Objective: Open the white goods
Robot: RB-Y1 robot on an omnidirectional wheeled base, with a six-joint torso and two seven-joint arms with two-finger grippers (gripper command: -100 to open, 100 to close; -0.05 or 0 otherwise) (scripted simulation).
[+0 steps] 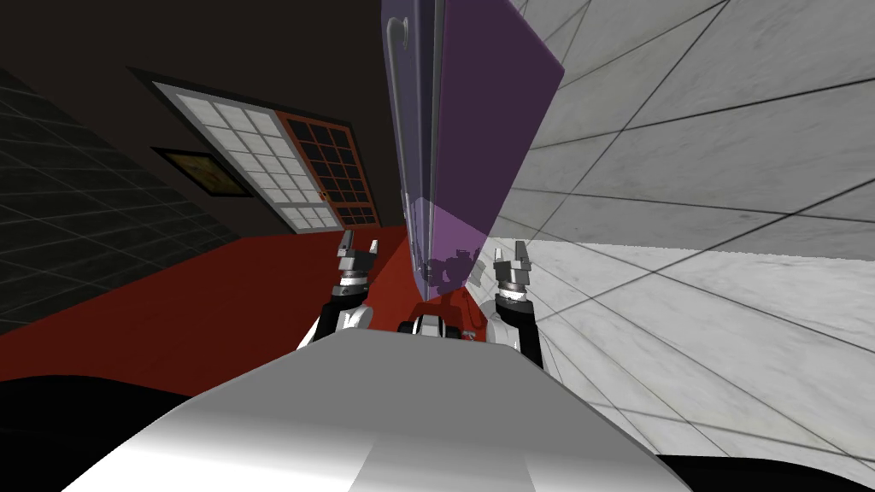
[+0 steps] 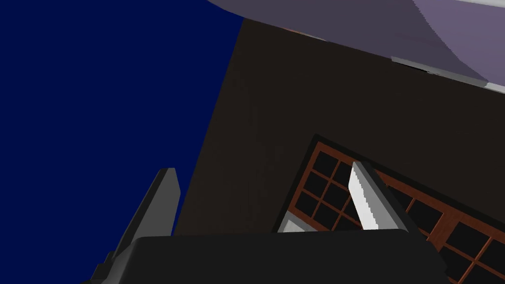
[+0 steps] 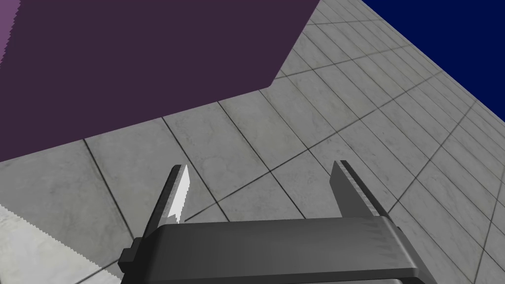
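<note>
Both arms reach forward, grippers open and holding nothing.
The left gripper (image 1: pixel 358 248) and right gripper (image 1: pixel 509 252) sit at about the same height, well apart from each other, with the forearms extended and the fingers pointing away from the body. In each wrist view the two fingers (image 2: pixel 364 202) stand wide apart. The elbows' bend is hard to judge from here.

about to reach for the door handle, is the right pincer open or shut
Open. The right pincer has its fingers standing well apart, with the grey tiled wall showing between them and nothing held.
</note>
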